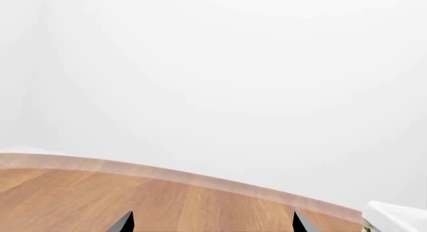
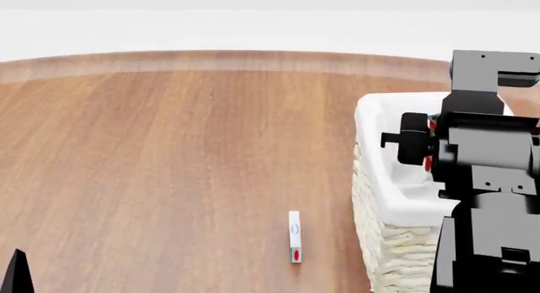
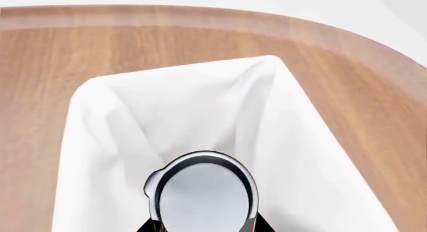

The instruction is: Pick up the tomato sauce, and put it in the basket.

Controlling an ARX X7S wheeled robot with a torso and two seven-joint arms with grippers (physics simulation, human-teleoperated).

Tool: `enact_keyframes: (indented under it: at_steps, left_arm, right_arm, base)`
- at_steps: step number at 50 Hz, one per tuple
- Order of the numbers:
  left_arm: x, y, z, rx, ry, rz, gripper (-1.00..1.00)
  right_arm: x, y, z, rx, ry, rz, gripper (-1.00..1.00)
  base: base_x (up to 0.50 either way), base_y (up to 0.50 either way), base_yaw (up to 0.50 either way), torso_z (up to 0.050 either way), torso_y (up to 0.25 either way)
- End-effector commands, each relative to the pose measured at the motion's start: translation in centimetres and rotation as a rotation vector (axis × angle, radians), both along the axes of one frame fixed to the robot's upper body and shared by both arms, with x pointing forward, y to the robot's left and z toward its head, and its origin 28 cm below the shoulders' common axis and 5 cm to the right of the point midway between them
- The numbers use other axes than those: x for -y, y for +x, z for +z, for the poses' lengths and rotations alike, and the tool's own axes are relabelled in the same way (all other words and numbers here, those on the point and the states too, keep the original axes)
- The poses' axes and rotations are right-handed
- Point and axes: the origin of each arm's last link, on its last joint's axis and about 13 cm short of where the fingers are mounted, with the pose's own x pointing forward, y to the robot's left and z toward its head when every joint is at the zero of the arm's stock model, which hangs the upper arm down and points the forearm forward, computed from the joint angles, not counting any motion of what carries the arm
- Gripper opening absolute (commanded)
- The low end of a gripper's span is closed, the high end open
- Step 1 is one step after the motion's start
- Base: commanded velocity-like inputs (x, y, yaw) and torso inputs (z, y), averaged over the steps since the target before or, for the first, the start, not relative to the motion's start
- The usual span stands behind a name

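Observation:
The tomato sauce can [image 3: 203,197] shows its silvery-white top with a dark rim in the right wrist view; a sliver of its red label shows at the edge. My right gripper [image 3: 203,228] is shut on it, one jaw on each side, and holds it above the inside of the basket [image 3: 167,101] with its white cloth lining. In the head view my right arm [image 2: 485,160] hangs over the cream wicker basket [image 2: 396,242] at the right and hides the can, apart from a bit of red [image 2: 430,161]. My left gripper [image 1: 212,223] is open and empty over bare wood.
A small white flat box [image 2: 294,236] with a red mark lies on the wooden table [image 2: 169,166], left of the basket. The table's curved far edge [image 2: 236,60] meets a white wall. A basket corner [image 1: 393,217] shows in the left wrist view.

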Motion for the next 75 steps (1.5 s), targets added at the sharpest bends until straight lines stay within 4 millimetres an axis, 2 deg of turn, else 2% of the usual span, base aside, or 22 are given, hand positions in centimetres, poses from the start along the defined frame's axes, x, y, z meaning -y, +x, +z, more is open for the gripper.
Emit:
enact_keyframes:
  at_steps: [1, 21, 22, 42, 50, 56, 62, 65, 73, 75]
  left_arm:
    - [0.0, 0.0, 0.0, -0.003, 0.004, 0.002, 1.00]
    - [-0.1, -0.1, 0.0, -0.003, 0.009, 0.008, 1.00]
    - [-0.1, -0.2, -0.1, -0.003, 0.011, 0.008, 1.00]
    - [-0.1, -0.2, -0.2, -0.006, 0.007, 0.006, 1.00]
    - [-0.1, -0.3, -0.2, -0.006, 0.007, 0.007, 1.00]
    - [-0.1, -0.3, -0.4, -0.011, 0.008, 0.008, 1.00]
    - [-0.2, -0.4, -0.3, -0.011, 0.015, 0.012, 1.00]
    - [-0.1, -0.5, -0.2, -0.010, 0.014, 0.012, 1.00]
    - [0.0, -0.6, -0.4, -0.013, 0.015, 0.006, 1.00]
    - [0.0, -0.6, -0.4, -0.013, 0.017, 0.007, 1.00]
  right_arm:
    - [0.2, -0.3, -0.8, -0.031, -0.009, -0.011, -1.00]
    - [0.2, -0.3, -0.9, -0.035, -0.019, -0.026, -1.00]
    - [0.2, -0.3, -0.9, -0.036, -0.019, -0.028, 1.00]
    - [-0.7, 0.7, 1.1, 0.090, -0.044, 0.025, 1.00]
    - [-2.6, 1.8, 2.5, 0.242, -0.086, 0.098, 1.00]
    - [-5.2, 2.6, 4.0, 0.387, -0.152, 0.105, 1.00]
    - [-8.6, 0.4, 4.8, 0.478, -0.336, 0.128, 1.00]
    - [-10.4, -1.3, 5.0, 0.550, -0.346, 0.210, 1.00]
    - [-12.7, -5.4, 4.2, 0.654, -0.331, 0.277, 1.00]
    - [-14.0, -7.6, 3.5, 0.692, -0.339, 0.320, 1.00]
  base:
    - [0.00, 0.00, 0.00, 0.000, 0.000]
    - [0.00, 0.00, 0.00, 0.000, 0.000]
    - [0.00, 0.00, 0.00, 0.000, 0.010]
    - [0.00, 0.00, 0.00, 0.000, 0.000]
    - [0.00, 0.00, 0.00, 0.000, 0.000]
    - [0.00, 0.00, 0.00, 0.000, 0.000]
    - [0.00, 0.00, 0.00, 0.000, 0.000]
    - [0.00, 0.00, 0.00, 0.000, 0.000]
    - [0.00, 0.00, 0.00, 0.000, 0.000]
    - [0.00, 0.00, 0.00, 0.000, 0.000]
